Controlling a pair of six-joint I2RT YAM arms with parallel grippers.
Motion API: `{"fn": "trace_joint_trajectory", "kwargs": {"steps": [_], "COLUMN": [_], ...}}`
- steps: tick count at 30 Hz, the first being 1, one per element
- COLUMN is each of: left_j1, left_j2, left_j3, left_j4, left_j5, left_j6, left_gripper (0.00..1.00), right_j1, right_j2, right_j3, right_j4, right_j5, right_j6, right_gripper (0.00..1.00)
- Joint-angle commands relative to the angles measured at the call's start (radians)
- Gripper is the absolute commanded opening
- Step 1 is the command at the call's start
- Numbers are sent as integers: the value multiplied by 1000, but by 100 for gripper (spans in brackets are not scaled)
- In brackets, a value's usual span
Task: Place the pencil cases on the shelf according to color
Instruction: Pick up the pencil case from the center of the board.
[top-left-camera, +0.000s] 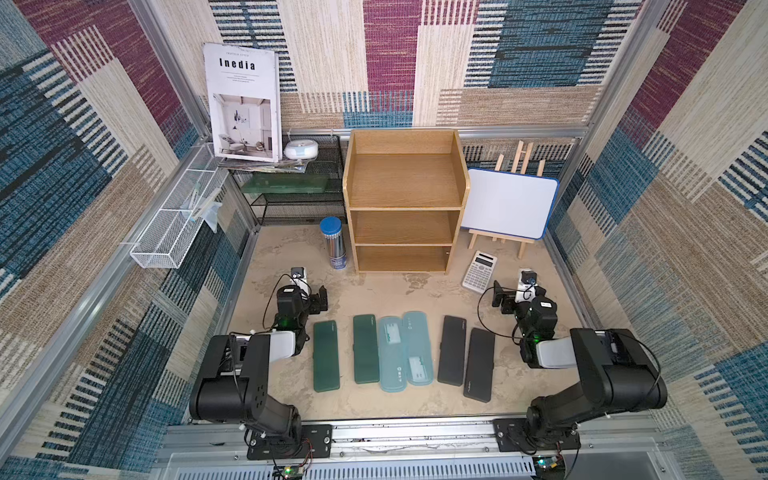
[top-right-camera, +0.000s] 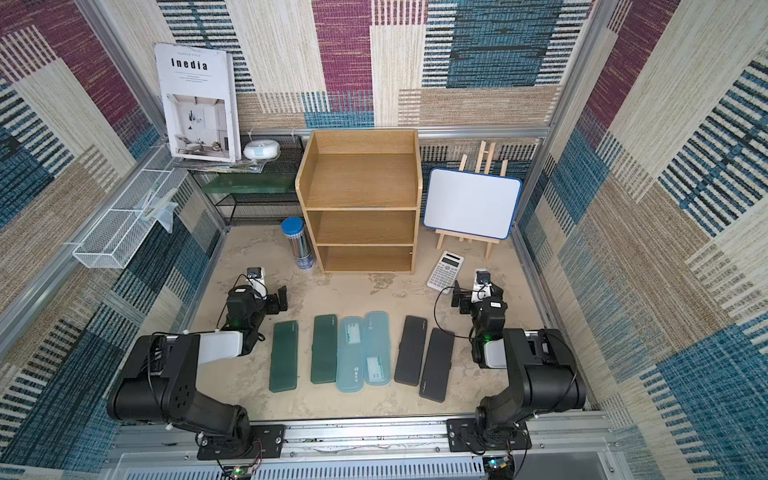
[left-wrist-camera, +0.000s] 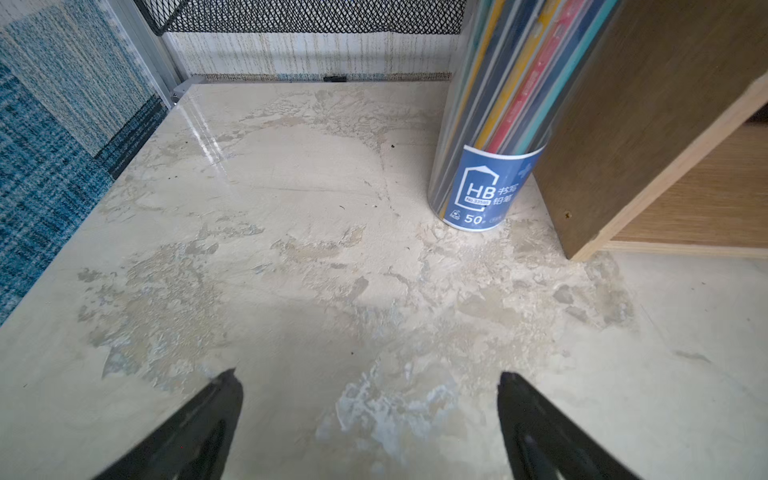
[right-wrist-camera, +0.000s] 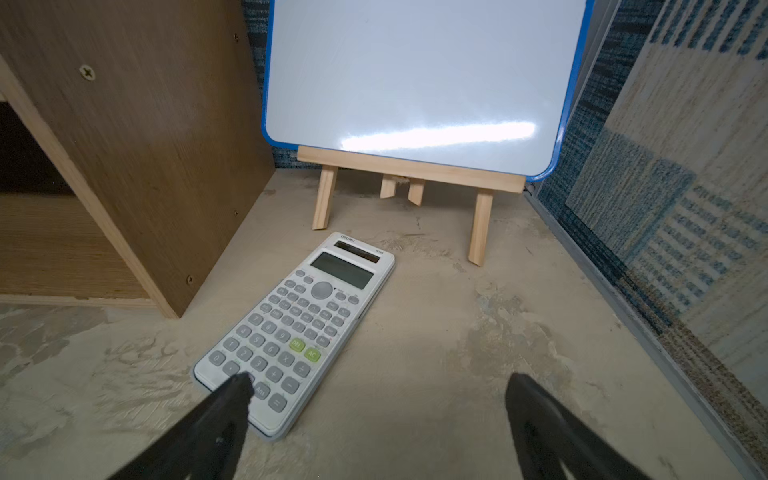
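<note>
Pencil cases (top-left-camera: 390, 353) in both top views only, left jaws apart, right jaws apart, not touching calculator (right-wrist-camera: 295, 332)

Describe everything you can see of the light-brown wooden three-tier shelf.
The light-brown wooden three-tier shelf stands upright and open-fronted at the back centre of the beige mottled tabletop. Its top tier has raised side panels with rounded front corners and a back wall; two lower compartments sit beneath. All three tiers are empty. Screw heads show on its side panel. A clear blue-capped pencil tube stands close beside it; contact is unclear.
</note>
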Motion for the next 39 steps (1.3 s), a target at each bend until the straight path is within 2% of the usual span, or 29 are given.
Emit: {"fn": "trace_joint_trajectory", "kwargs": {"steps": [1, 18, 19, 21, 23, 26, 28, 31, 33, 36, 39], "left_j1": [0, 1, 1, 0, 1, -4, -10, -9, -12, -30, -74], "left_j2": [1, -5, -17, -90, -113, -125, -162, -278, -332, -373, -395], "left_j3": [0, -7, 1, 129, 288, 412, 443, 425, 435, 490, 541], "left_j4": [17, 26, 25, -277, -565, -819, -935, -1018, -1089, -1260, -1396], "left_j5": [8, 8, 3, -21, -73, -76, -118, -103, -45, -36, -24], "left_j6": [6, 8, 7, -7, -67, -124, -195, -336, -388, -500, -528], "left_gripper": [100, 100, 100, 100, 99, 97, 97, 98, 97, 97, 97], "right_j1": [1, -1, -1, -1, 0, 6, 14, 29, 48, 91, 158], "right_j2": [0, -9, -29, -91, -85, -101, -152, -259, -324, -412, -505], "right_j3": [6, 9, 48, 256, 420, 487, 483, 492, 519, 566, 563], "right_j4": [16, 23, -27, -471, -757, -992, -1086, -1252, -1396, -1659, -1834], "right_j5": [-6, -1, 5, 33, 47, 90, 118, 115, 125, 107, 32], "right_j6": [-1, 6, 6, 13, 72, 159, 223, 346, 426, 549, 667], "right_gripper": [99, 99, 99, 99, 99, 99, 99, 99, 99, 99, 95]}}
